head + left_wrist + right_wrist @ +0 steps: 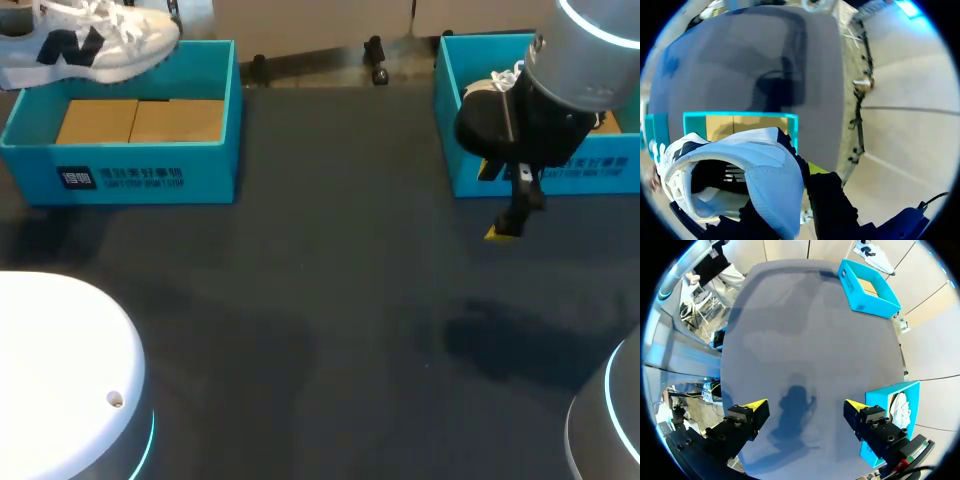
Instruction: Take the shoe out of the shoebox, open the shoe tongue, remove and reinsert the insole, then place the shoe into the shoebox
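White shoe (95,40) is hanging over the far rim of the left shoebox (150,175), long axis lying across the bench (330,330), toe pointing toward my right, sole down. Left claw (801,172) is gripping its heel. Right claw (804,407) is hovering spread wide, just before the right shoebox (600,170).
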Controlling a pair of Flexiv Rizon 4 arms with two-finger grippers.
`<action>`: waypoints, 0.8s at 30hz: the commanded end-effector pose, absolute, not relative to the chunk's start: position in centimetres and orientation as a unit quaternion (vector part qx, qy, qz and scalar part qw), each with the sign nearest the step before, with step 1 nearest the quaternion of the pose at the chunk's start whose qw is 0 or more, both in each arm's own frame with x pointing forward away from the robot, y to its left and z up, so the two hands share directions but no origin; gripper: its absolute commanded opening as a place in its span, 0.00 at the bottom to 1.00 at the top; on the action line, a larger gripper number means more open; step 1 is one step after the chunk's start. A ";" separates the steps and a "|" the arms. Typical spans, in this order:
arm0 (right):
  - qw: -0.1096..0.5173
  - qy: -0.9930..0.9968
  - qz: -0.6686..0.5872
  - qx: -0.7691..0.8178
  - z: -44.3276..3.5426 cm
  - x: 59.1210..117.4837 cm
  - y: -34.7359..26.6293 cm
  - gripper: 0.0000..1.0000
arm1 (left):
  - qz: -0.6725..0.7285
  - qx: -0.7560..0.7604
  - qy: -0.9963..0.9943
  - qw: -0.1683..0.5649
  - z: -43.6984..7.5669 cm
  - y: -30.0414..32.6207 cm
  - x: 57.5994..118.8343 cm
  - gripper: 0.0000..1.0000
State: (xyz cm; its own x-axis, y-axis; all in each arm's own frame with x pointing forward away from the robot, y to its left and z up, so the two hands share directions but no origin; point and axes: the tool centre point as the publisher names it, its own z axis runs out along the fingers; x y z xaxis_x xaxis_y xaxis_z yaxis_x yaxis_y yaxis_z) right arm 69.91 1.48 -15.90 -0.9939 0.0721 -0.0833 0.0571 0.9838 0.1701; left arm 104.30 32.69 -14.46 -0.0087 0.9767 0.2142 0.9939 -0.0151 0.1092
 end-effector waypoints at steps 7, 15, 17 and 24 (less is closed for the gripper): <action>0.043 0.995 0.082 0.033 -16.0 70.1 1.6 1.00 | -0.146 -0.748 -0.647 0.031 -14.5 32.7 103.4 0.00; 0.043 0.995 0.082 0.033 -16.0 70.1 1.6 1.00 | -0.138 -0.742 -0.654 0.047 -16.3 31.7 103.5 0.00; 0.043 0.995 0.082 0.033 -16.0 70.1 1.6 1.00 | -0.134 -0.738 -0.659 0.047 -16.8 31.5 103.7 0.00; 0.043 0.995 0.082 0.033 -16.0 70.1 1.6 1.00 | -0.120 -0.728 -0.673 0.054 -18.1 30.9 105.3 0.00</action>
State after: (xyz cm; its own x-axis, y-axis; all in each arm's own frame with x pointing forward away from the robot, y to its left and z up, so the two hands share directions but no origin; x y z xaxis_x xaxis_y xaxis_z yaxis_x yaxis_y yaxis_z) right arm 69.91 1.48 -15.90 -0.9939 0.0720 -0.0833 0.0570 0.9838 0.1700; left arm 103.78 30.95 -17.90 0.0693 0.9654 0.2512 0.9892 -0.0991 0.1079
